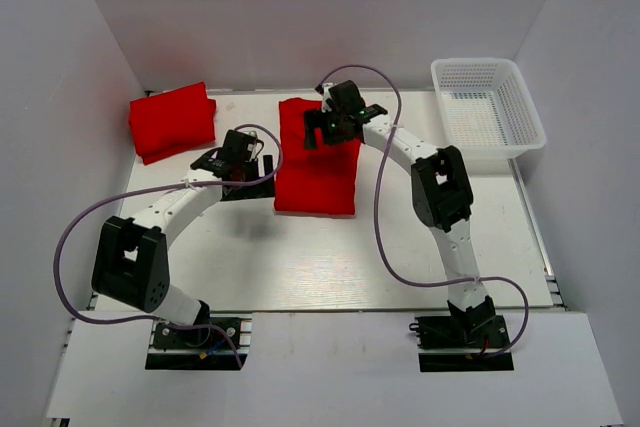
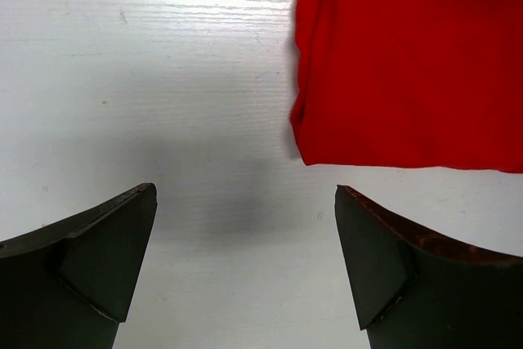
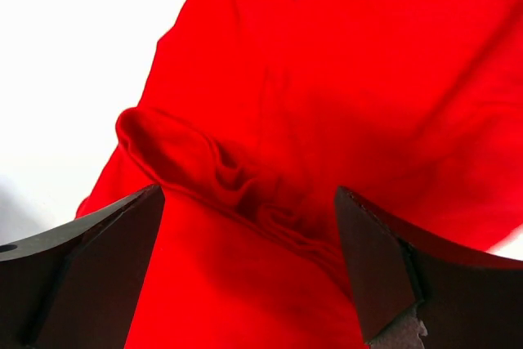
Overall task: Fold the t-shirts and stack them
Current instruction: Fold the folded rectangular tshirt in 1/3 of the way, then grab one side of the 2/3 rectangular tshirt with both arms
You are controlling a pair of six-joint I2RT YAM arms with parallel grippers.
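Observation:
A red t-shirt (image 1: 318, 172) lies on the table's middle as a long folded strip. My right gripper (image 1: 316, 129) hovers open over its far end. In the right wrist view, the right gripper (image 3: 249, 267) has its jaws wide apart above the t-shirt (image 3: 343, 55), where a wrinkled fold ridge (image 3: 237, 177) runs between them. My left gripper (image 1: 252, 175) is open and empty just left of the strip. In the left wrist view, the left gripper (image 2: 245, 259) is over bare table, and a corner of the t-shirt (image 2: 409, 63) shows at the upper right. A folded red t-shirt stack (image 1: 172, 122) sits at the far left.
A white mesh basket (image 1: 490, 107) stands at the far right, with nothing in it. White walls enclose the white table (image 1: 300, 257) on three sides. Each arm's cable loops over the table.

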